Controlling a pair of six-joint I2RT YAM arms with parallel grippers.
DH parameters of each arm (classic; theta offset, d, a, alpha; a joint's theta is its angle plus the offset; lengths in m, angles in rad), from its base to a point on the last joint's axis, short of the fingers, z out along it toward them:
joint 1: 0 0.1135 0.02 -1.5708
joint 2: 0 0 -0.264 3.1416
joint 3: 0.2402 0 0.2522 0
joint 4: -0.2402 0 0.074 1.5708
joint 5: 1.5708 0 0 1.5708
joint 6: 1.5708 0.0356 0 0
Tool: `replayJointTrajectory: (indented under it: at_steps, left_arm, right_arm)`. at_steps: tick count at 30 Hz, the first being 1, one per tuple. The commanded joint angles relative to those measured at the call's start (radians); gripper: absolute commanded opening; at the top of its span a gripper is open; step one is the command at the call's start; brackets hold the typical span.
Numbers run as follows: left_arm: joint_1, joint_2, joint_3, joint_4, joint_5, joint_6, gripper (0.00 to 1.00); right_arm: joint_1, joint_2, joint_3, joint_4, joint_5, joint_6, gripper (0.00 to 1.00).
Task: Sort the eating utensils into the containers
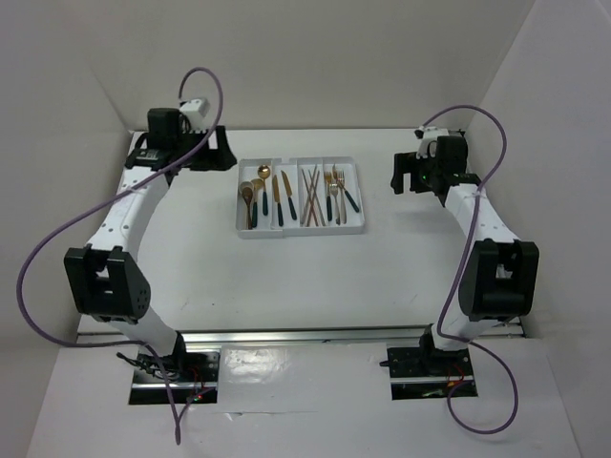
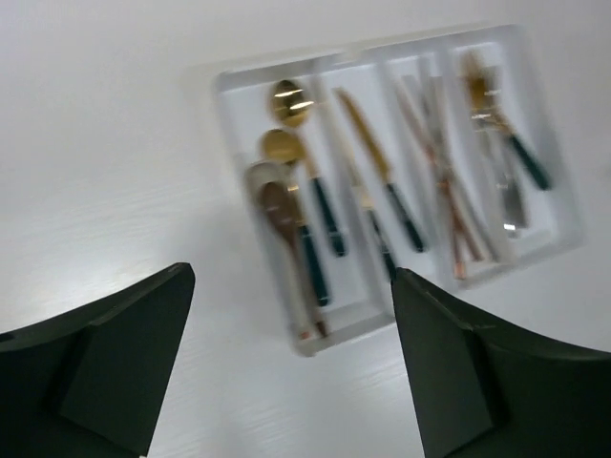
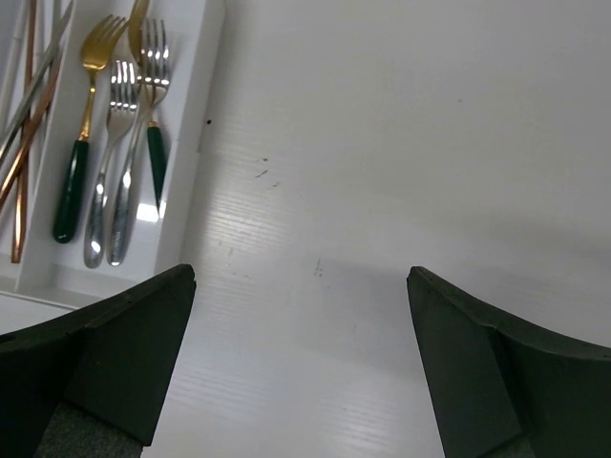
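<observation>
All eating utensils (image 2: 382, 172) lie in the containers (image 1: 300, 233) at twelve o'clock, my left gripper (image 2: 291, 358) and right gripper (image 3: 301, 358) hang spread wide and empty, so I think I only need to back away.

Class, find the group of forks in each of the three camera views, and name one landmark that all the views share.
Top external: the forks lie mid-table, in the rightmost compartment of the flat white plastic tray.
Left wrist: forks upper right, blurred.
Right wrist: forks upper left.
Shared landmark: the thin brown-gold chopsticks in the neighbouring compartment.
</observation>
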Motion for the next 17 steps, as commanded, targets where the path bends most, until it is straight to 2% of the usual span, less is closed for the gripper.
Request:
replayJointTrajectory:
  at_steps: [1,7,13,17]
  left_arm:
    - [0.084,-0.052,-0.130,0.026,-0.063,0.161,0.99]
    - [0.175,-0.108,-0.328,0.165,-0.107,0.299,1.00]
    - [0.210,-0.042,-0.367,0.196,-0.161,0.324,1.00]
    - [0.244,-0.016,-0.367,0.215,-0.101,0.324,1.00]
  right_arm:
    - [-0.038,-0.041,-0.025,0.061,-0.023,-0.039,1.00]
    - [-0.056,-0.005,-0.048,0.094,-0.032,-0.068,1.00]
    - [-0.076,0.034,-0.039,0.104,-0.041,-0.059,1.00]
    - [-0.087,0.043,-0.039,0.104,-0.041,-0.058,1.00]
